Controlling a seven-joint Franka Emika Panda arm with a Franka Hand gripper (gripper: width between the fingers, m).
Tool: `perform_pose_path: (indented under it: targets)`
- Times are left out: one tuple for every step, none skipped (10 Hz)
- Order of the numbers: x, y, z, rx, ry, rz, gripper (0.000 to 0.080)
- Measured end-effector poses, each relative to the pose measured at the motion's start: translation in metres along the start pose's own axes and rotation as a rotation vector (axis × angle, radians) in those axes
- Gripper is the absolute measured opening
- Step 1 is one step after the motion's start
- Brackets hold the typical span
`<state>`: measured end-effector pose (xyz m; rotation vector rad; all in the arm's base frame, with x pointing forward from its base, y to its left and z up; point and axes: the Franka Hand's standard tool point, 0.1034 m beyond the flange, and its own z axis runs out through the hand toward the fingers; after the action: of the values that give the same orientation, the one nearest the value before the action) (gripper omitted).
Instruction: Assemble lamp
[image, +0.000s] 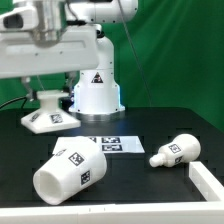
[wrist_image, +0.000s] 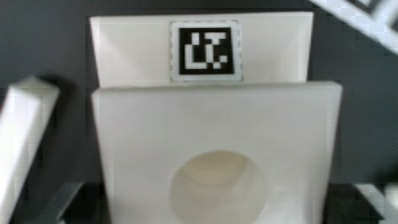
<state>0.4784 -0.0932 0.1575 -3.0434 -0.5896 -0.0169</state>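
The blocky white lamp base (image: 50, 119) is held in the air above the table on the exterior view's left. My gripper (image: 47, 99) is closed on it. In the wrist view the base (wrist_image: 214, 120) fills the frame, with a tag on its far step and a round socket hole (wrist_image: 222, 182). My gripper (wrist_image: 210, 205) straddles it, and the dark fingertips (wrist_image: 57, 205) press against its two sides. The tapered shade (image: 70, 170) lies on its side at the front. The round-headed bulb (image: 175, 150) lies on the exterior view's right.
The marker board (image: 110, 143) lies flat in the middle of the table between the shade and the bulb. The white robot pedestal (image: 95, 90) stands behind it. A white rail (image: 205, 180) runs along the table's front right edge.
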Motion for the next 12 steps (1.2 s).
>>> perform_pose_path:
  targets:
    - [0.026, -0.010, -0.013, -0.004, 0.010, 0.060, 0.0531]
    - [0.055, -0.021, -0.025, -0.010, 0.027, 0.104, 0.0531]
    - [0.082, -0.026, -0.029, -0.013, 0.037, 0.125, 0.0531]
    - [0.095, -0.027, -0.028, -0.015, 0.044, 0.122, 0.0531]
    - [0.097, -0.030, -0.025, -0.013, 0.040, 0.119, 0.0531]
    - [0.095, -0.029, -0.025, -0.013, 0.039, 0.120, 0.0531]
    - [0.095, -0.029, -0.025, -0.013, 0.038, 0.121, 0.0531]
    - [0.095, -0.029, -0.024, -0.013, 0.037, 0.121, 0.0531]
    - [0.095, -0.029, -0.024, -0.013, 0.037, 0.121, 0.0531]
    - [0.095, -0.030, -0.024, -0.013, 0.037, 0.120, 0.0531]
    - [0.099, -0.037, -0.024, -0.016, 0.044, 0.146, 0.0531]
    - [0.108, -0.051, -0.018, -0.013, 0.051, 0.155, 0.0531]
